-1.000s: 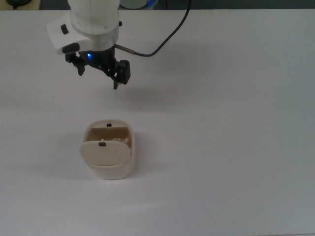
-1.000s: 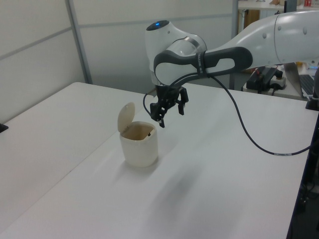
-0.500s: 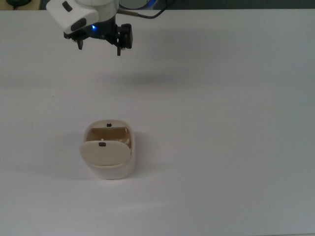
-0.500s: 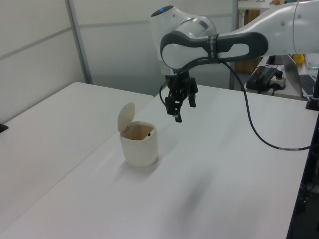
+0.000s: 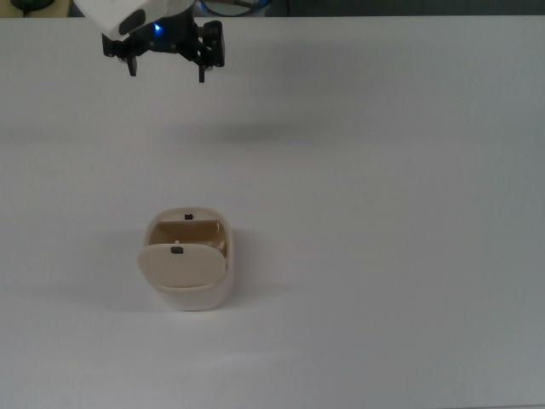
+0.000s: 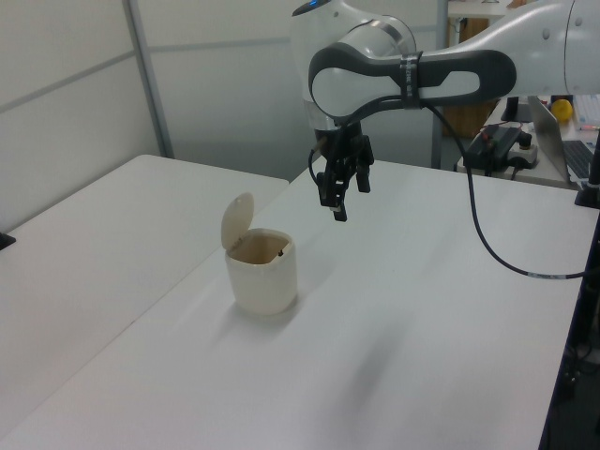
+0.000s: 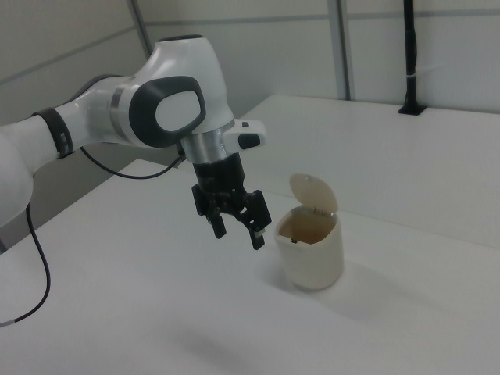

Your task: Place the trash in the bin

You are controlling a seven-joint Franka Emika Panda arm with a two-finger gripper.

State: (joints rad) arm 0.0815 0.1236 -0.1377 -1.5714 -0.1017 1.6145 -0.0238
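Pincer spread wide with nothing between the two black fingers, hanging in the air, clear of the white table and pointing down. Sits at the upper left in the top view, with a small blue light glowing on the body just above it, and well apart from the bin, which stands lower in the top view's left half. Seen in the left view as pincer above and toward the left view's right of the bin, higher than the raised lid. Seen in the right view as pincer just off the right view's left of the bin, touching neither wall nor rim. Bin upright on the table, cream-beige with rounded corners, its flap lid swung up and open; lid standing at the left view's left edge of the rim, lid rising at the far edge in the right view. Small black dots on rim and flap. Trash not to be made out in any of the three views; bin's inside shadowed and partly covered by the flap, so cannot tell whether the wad lies within. White and grey arm reaching in from the left view's right, trailing a dark cable down toward the table.
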